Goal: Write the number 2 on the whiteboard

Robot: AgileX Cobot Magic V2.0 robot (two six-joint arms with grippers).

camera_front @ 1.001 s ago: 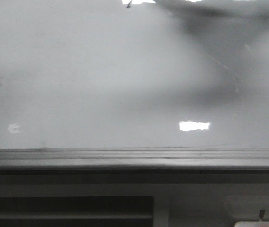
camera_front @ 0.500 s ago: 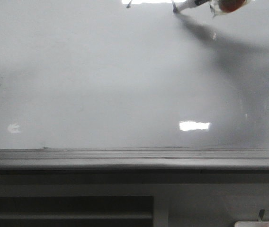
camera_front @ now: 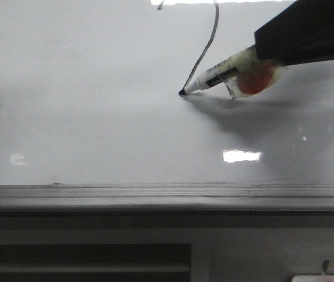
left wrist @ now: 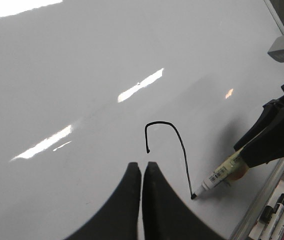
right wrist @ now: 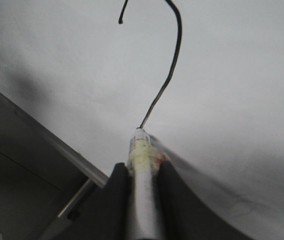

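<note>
The whiteboard [camera_front: 96, 117] fills the front view, with a grey ledge along its near edge. My right gripper [right wrist: 143, 167] is shut on a white marker pen [camera_front: 217, 75], whose black tip touches the board. A thin black line, the partly drawn number 2 [camera_front: 207, 44], runs from a hooked top down a long slant to the pen tip. It shows whole in the left wrist view [left wrist: 174, 145]. My left gripper [left wrist: 142, 166] is shut and empty, hovering near the line's starting end.
The grey ledge [camera_front: 167, 197] borders the board, with a dark slatted panel [camera_front: 84, 261] below it. Several spare markers [left wrist: 279, 215] lie in a tray past the board's edge in the left wrist view.
The right gripper has moved the pen down and left across the board, drawing the long slanted stroke from the top edge of the view to mid-board.
</note>
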